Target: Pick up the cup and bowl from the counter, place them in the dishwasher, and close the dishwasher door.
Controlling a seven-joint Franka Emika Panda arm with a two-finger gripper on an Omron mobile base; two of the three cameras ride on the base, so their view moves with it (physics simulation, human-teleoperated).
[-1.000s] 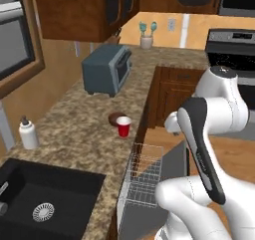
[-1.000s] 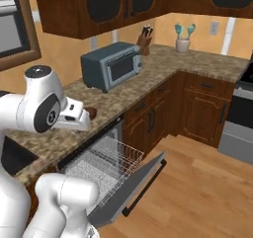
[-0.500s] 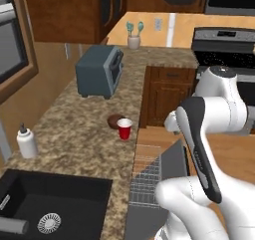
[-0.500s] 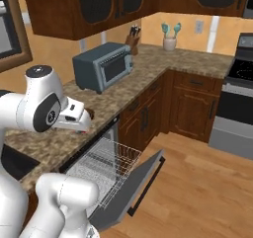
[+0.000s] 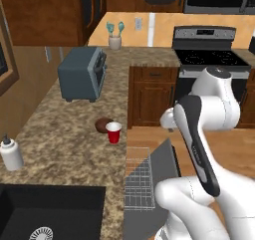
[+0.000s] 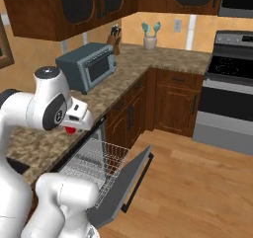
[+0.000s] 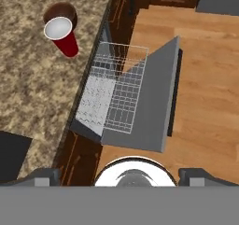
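The gripper's fingertips are in view, standing wide apart, and nothing appears held. The cup (image 5: 113, 132) stands on the counter (image 5: 69, 144) touching the bowl (image 5: 103, 125), near the open dishwasher door (image 7: 149, 102). No writing is legible

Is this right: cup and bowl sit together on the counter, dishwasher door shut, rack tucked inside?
Not quite. The cup and bowl do sit together on the counter, but the dishwasher door is dropped open, with the white rack exposed above it. The hand view shows this plainly.
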